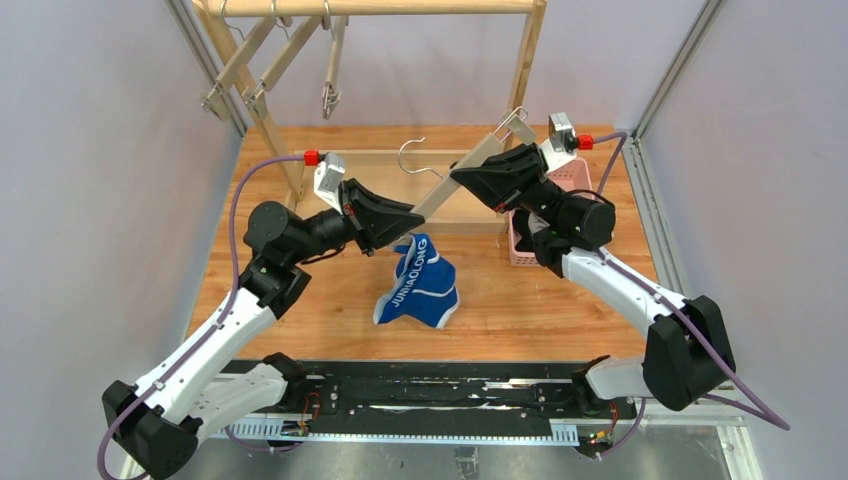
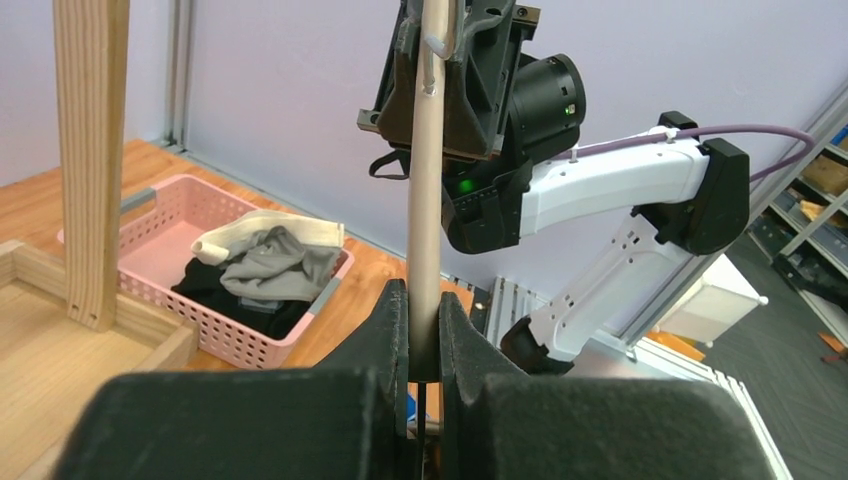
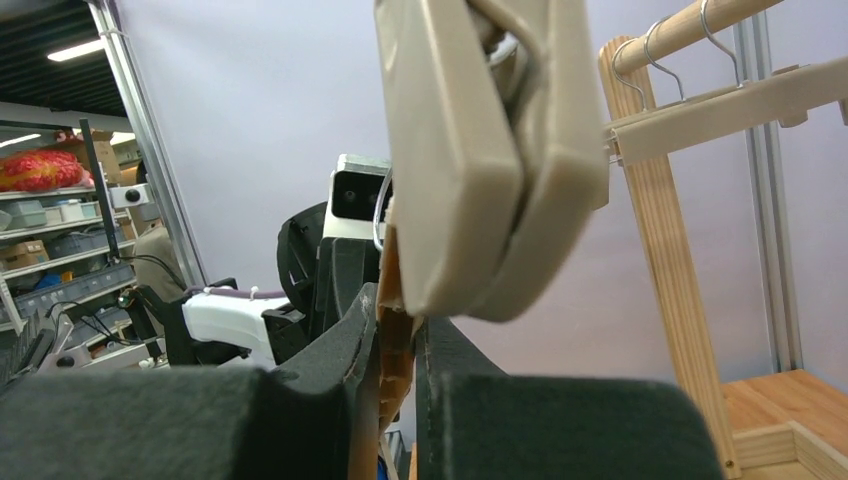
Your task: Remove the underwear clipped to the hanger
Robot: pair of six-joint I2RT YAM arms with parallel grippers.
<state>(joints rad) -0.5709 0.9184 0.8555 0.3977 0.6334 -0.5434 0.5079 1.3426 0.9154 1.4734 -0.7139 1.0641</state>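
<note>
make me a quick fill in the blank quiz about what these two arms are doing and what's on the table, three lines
1. The left gripper and the right gripper are both shut on the same beige ___.
2. The underwear below the left gripper is bright ___ with white lettering.
3. A grey cloth lies in the ___ basket.

Missing words: hanger; blue; pink
</note>
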